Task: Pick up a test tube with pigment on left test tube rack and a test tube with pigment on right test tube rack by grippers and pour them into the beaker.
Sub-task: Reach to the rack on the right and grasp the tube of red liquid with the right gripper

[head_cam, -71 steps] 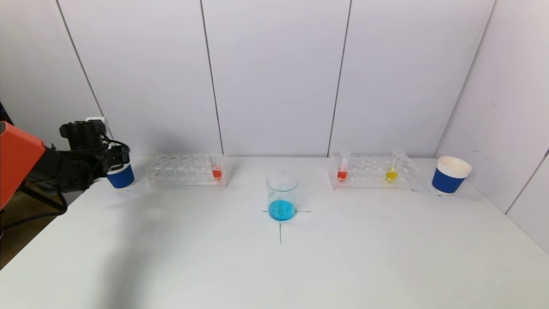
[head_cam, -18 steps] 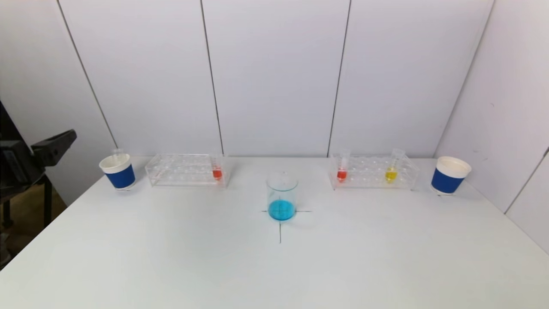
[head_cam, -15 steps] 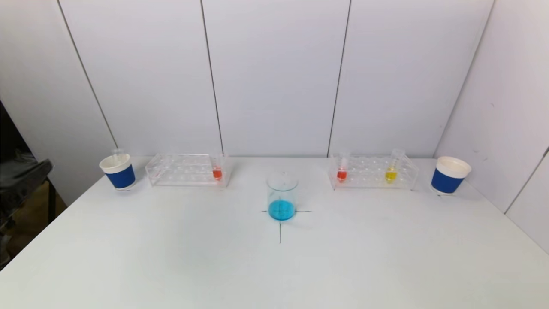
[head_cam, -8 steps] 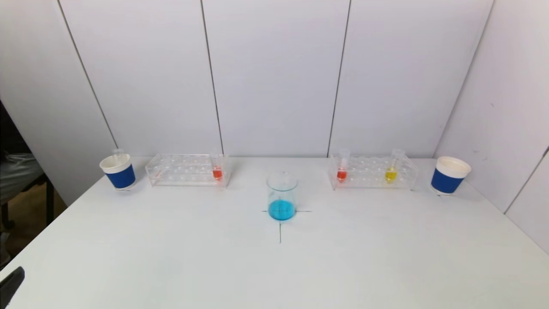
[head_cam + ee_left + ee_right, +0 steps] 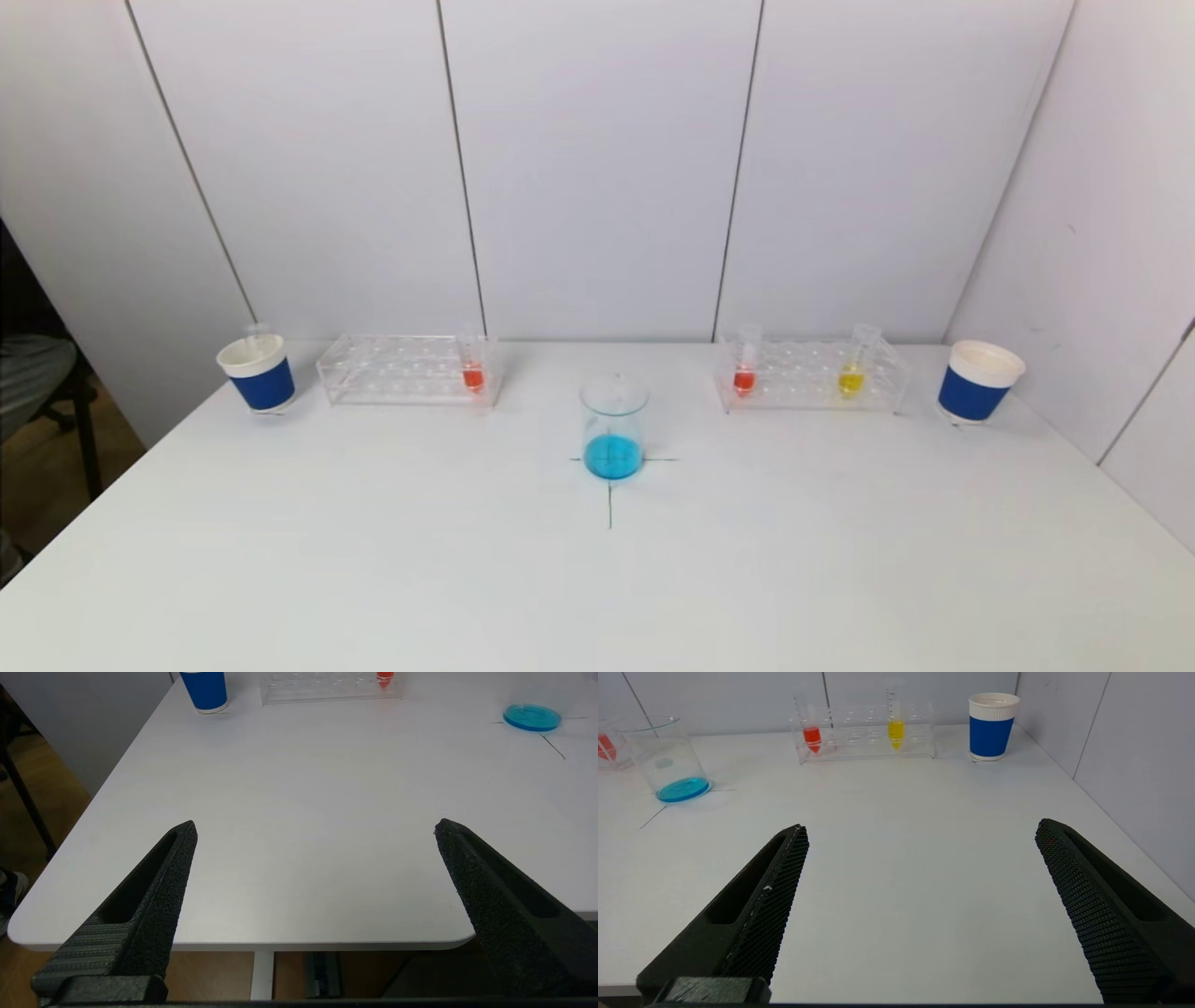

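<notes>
A glass beaker point(image 5: 613, 425) with blue liquid stands at the table's centre on a cross mark. The left clear rack point(image 5: 406, 371) holds one tube with red pigment point(image 5: 472, 376). The right clear rack point(image 5: 810, 375) holds a red-pigment tube point(image 5: 744, 379) and a yellow-pigment tube point(image 5: 851, 379). Neither arm shows in the head view. My left gripper point(image 5: 315, 828) is open and empty, high by the table's near left corner. My right gripper point(image 5: 921, 828) is open and empty over the near right part of the table.
A blue and white paper cup point(image 5: 257, 372) stands left of the left rack with a clear tube top poking out of it. Another cup point(image 5: 978, 380) stands right of the right rack. White walls close the back and right. The table edge point(image 5: 243, 946) lies just ahead of my left gripper.
The left arm has drawn back from the left cup, risen along the table's left side and left the head view. The tube top stays in that cup.
</notes>
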Robot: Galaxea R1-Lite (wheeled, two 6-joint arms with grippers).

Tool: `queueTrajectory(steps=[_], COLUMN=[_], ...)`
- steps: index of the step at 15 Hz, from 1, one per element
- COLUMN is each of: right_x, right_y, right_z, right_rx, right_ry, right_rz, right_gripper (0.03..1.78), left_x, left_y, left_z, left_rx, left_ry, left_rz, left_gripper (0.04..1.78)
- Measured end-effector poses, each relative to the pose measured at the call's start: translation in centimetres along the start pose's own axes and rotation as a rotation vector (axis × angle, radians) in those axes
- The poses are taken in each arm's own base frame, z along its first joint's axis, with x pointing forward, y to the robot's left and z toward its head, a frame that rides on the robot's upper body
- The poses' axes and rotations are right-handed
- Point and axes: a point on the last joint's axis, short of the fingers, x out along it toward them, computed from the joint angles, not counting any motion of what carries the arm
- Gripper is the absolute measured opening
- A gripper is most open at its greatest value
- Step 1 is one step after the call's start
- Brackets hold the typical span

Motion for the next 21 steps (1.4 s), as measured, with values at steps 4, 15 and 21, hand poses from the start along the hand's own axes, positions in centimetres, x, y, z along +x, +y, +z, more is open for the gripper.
queueTrajectory(steps=[4,15,21], right_x=[0.0,0.0,0.0], right_y=[0.0,0.0,0.0], right_z=[0.0,0.0,0.0], right_rx=[0.000,0.000,0.000], right_ry=[0.000,0.000,-0.001], right_rz=[0.000,0.000,0.000], right_gripper=[1.77,1.77,1.77], left_x=[0.2,1.6,1.6], left_y=[-0.1,-0.1,-0.1], left_z=[-2.3,-3.8,-3.9], left_rx=[0.008,0.002,0.001], left_ry=[-0.009,-0.143,-0.143], left_rz=[-0.012,-0.006,-0.006], left_gripper=[1.78,1.78,1.78])
